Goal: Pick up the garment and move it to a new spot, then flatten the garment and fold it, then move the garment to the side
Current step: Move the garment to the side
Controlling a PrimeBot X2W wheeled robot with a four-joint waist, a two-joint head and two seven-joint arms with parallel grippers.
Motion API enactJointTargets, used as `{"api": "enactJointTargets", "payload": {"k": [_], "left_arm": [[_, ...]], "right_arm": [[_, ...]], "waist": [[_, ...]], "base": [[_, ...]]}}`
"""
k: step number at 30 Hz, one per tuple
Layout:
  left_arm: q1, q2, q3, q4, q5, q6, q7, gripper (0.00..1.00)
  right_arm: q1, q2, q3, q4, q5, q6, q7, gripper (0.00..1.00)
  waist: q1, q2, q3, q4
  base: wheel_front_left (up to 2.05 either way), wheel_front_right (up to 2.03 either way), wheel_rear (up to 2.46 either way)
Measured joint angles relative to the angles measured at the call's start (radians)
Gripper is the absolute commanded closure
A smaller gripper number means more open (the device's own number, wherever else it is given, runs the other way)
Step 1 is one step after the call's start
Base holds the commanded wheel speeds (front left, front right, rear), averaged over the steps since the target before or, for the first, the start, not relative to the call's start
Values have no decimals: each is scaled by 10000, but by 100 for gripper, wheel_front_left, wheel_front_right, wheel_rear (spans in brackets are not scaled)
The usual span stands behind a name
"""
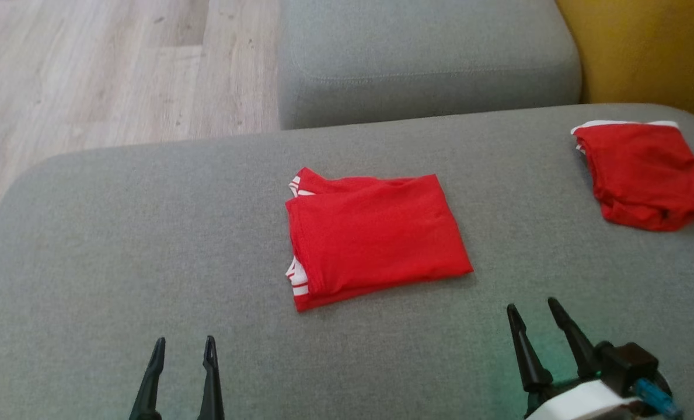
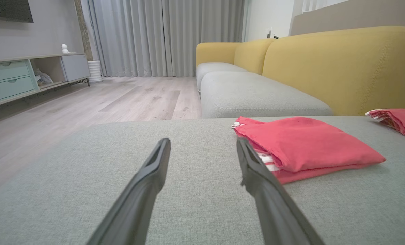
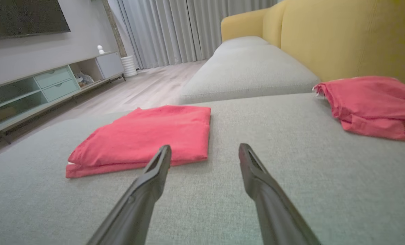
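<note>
The folded red garment lies flat at the middle of the grey cushion, a neat rectangle with white-striped edges peeking out along its left side. Low over the cushion's near edge, the left gripper is at the left and the right gripper at the right, both pointing toward the cushion's far side, jaws spread wide, holding nothing and clear of the cloth. A second red garment, more loosely folded, sits at the cushion's far right corner.
</note>
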Motion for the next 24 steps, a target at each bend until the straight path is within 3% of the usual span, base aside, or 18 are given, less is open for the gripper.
{"api": "enactJointTargets", "payload": {"k": [7,15,21,22,24], "left_arm": [[-150,0,-157,-199,0,94,0,0],[-1362,-17,-650,-261,31,82,0,0],[-1642,-29,-955,-196,25,105,0,0],[-1671,-31,-997,-188,25,115,0,0],[-1732,-33,-1043,-182,23,182,0,0]], "right_arm": [[-1319,236,-33,1839,353,0,42,0],[-5454,314,-219,4172,353,0,1795,0],[-6625,410,-328,6096,387,0,2679,0],[-6689,451,-318,6362,481,0,2771,11],[-6830,506,-146,6548,752,0,2803,100]], "waist": [[0,0,630,50],[5,0,1779,403],[2,0,2283,984],[2,0,2360,1066],[1,0,2501,1196]], "base": [[0,0,0],[0,0,0],[0,0,0],[0,0,0],[0,0,0]]}}
